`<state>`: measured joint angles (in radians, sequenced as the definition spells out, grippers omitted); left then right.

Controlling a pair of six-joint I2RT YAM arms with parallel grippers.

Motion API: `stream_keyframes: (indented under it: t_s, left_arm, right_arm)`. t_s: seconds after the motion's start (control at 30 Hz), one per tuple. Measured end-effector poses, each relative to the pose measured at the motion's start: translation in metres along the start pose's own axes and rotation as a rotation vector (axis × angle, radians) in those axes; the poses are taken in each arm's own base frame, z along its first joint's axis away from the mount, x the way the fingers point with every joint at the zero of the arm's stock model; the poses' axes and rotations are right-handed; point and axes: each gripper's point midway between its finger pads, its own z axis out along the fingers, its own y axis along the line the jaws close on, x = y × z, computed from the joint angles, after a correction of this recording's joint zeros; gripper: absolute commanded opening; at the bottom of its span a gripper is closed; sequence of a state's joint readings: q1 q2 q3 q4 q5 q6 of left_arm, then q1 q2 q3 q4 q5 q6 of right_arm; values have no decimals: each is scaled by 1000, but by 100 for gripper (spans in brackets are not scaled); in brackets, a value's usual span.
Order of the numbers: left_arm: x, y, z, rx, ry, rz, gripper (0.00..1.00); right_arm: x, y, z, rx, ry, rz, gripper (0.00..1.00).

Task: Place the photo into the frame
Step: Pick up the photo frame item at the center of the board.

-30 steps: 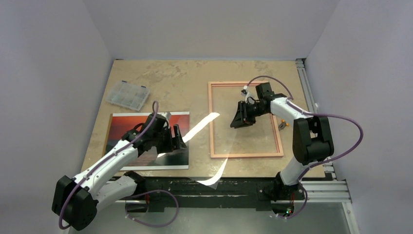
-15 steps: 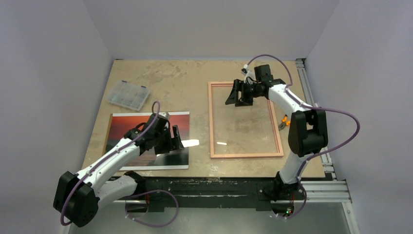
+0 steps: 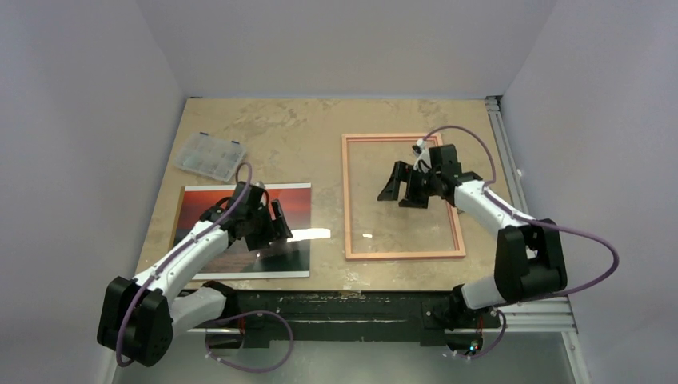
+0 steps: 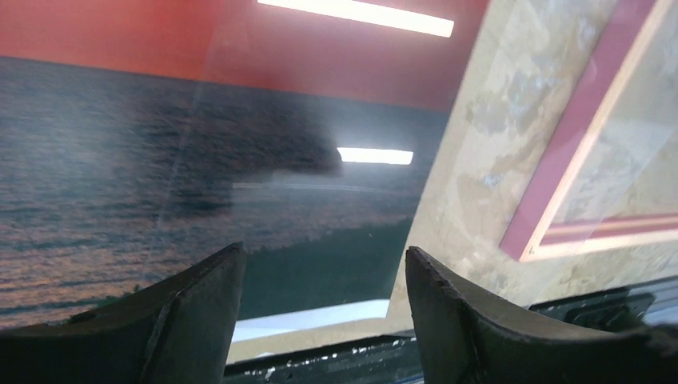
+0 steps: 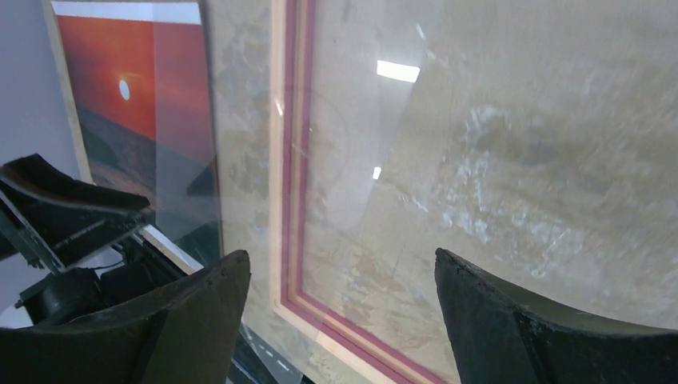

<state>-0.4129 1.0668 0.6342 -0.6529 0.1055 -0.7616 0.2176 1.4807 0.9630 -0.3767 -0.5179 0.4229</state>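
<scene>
Lower left in the top view, photo [image 3: 196, 212] lies flat under the wide-open, empty left gripper [image 3: 276, 224]; right gripper [image 3: 402, 192] gapes empty over the frame [image 3: 349, 200]. Print looks thin, floppy, slick, so I'd pinch an edge.

We see a large, glossy rectangular print [image 3: 198, 214] of a red-orange sunset over dark sea, with a small white sun and a thin white border. It lies flat and picture side up on the left half of the counter [image 3: 304, 136], its long sides running left to right, and lamp glare streaks its sheen. To its right, beyond a strip of bare counter, a thin pinkish light-wood rectangular frame [image 3: 404, 255] lies flat, long sides running front to back. The counter shows through its open middle.
</scene>
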Motion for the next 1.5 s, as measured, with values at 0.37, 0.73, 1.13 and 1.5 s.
stream_keyframes:
  t_s: [0.37,0.73,1.13,1.5]
  left_arm:
    - [-10,26,21,38,42,-174,66]
    - [-17,13,32,151,50,-201,63]
    - [-18,7,34,187,41,-206,62]
    - [-19,5,34,203,37,-202,62]
  right_arm:
    - [78,-20,21,-132,-26,280,78]
    - [79,0,48,-346,-62,409,59]
    - [91,37,63,-456,-29,403,35]
    - [87,58,59,-517,-44,407,0]
